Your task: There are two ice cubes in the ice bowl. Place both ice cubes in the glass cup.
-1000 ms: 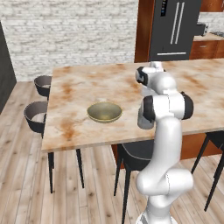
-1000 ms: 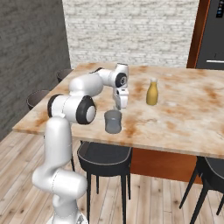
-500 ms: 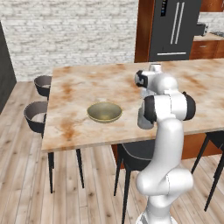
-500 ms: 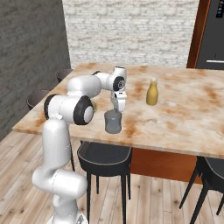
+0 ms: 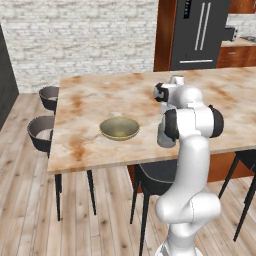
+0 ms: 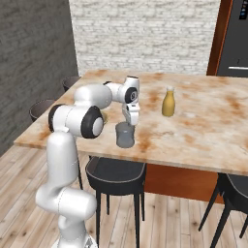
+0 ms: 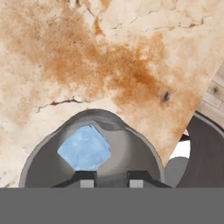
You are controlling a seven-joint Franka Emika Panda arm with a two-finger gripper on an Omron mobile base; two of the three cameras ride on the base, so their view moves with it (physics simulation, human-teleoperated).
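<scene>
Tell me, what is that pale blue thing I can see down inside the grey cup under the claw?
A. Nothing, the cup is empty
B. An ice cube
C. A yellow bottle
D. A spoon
B. The hand view looks straight down into the glass cup, where a pale-blue ice cube lies on the bottom, with the claw just above the rim.

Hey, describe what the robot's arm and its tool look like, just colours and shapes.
The arm is glossy white, built of rounded tubular links with dark, near-black bands at the joints. Its tool is a small white block ending in two short dark fingertips, squared off with pale pads.
</scene>
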